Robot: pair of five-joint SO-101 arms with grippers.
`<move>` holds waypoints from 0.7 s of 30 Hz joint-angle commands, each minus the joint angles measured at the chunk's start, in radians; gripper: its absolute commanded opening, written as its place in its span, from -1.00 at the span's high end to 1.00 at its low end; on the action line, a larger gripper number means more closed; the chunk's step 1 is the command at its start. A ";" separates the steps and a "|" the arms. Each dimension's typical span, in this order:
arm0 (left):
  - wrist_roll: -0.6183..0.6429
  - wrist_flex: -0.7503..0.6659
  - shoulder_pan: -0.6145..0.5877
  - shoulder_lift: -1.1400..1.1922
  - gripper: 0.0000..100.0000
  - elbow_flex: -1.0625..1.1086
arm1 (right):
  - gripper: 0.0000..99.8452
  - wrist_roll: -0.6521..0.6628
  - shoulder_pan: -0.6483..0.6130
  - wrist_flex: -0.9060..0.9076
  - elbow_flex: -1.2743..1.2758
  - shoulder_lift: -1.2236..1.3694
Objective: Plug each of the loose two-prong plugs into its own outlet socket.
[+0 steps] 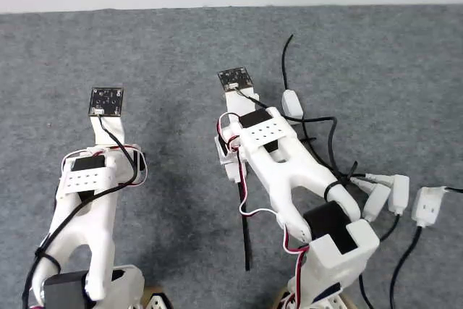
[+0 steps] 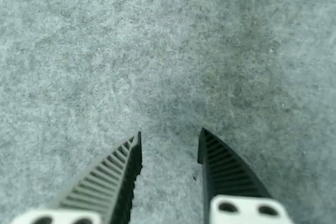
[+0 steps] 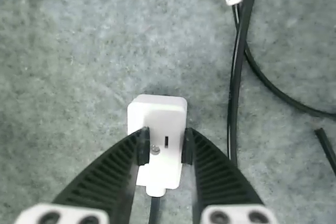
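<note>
Here, your right gripper (image 3: 165,132) is pinching the white rectangular plastic outlet block (image 3: 157,109) across its narrow width, with its ribbed black fingers (image 3: 126,166) pressing on both long sides. The block is lying flat on the grey carpet-like mat (image 1: 173,48). Its long axis is running in line with the claw, and its black cord (image 1: 244,229) is trailing toward the near edge.

The relation that is mattering for the coming move is this: another white outlet block (image 1: 291,103) is sitting just right of that arm's wrist and slightly farther off, with its own black lead running away to the far side. So the right arm is clearly the nearer one. Your left gripper (image 2: 171,135) is hanging partly open over bare mat, well to the left, gripping nothing.

The right wrist view is giving you the slot and screw on the block's face and the exact pinch, which the arm is hiding from the high view. The high view is adding more white plug bodies (image 1: 398,193) bunched at the near right, well apart from the block.
</note>
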 commanded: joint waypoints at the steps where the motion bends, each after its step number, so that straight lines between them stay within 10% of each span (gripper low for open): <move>1: -0.009 -0.018 -0.008 -0.003 0.66 -0.004 | 0.82 -0.005 -0.010 -0.013 -0.034 0.002; 15: -0.009 -0.018 -0.008 -0.003 0.66 -0.004 | 0.81 0.101 -0.180 0.027 -0.037 -0.001; 21: -0.009 -0.018 -0.008 -0.003 0.66 -0.004 | 0.47 0.106 -0.193 0.062 -0.035 -0.018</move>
